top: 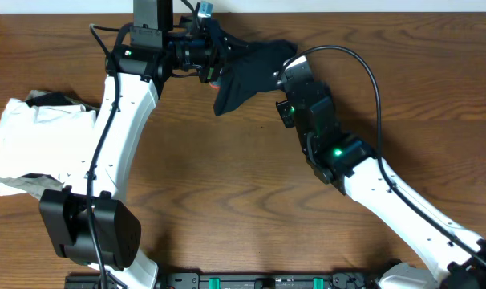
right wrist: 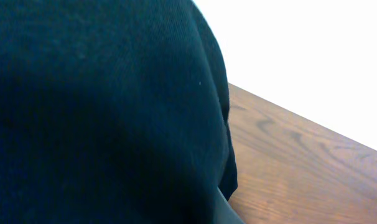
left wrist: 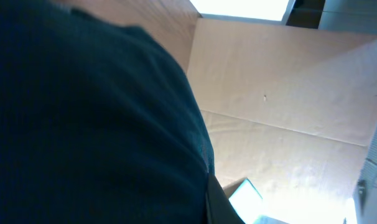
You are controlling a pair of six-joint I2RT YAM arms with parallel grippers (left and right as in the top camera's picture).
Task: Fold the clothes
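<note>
Upper centre, I see leggings point(top: 245, 74) bunched between left gripper point(top: 216, 67) and right gripper point(top: 280, 80). Both grip the fabric.

Over the centre of the brown wooden table point(top: 227, 185) I can pass freely; a crumpled white cloth garment point(top: 42, 140) blocks my left edge, bunched black leggings point(top: 247, 72) the far middle.

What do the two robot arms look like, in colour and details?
The left arm and the right arm have white links with black joints and black wrist parts. A thin black cable loops along the right arm, and a green light glows there.
</note>
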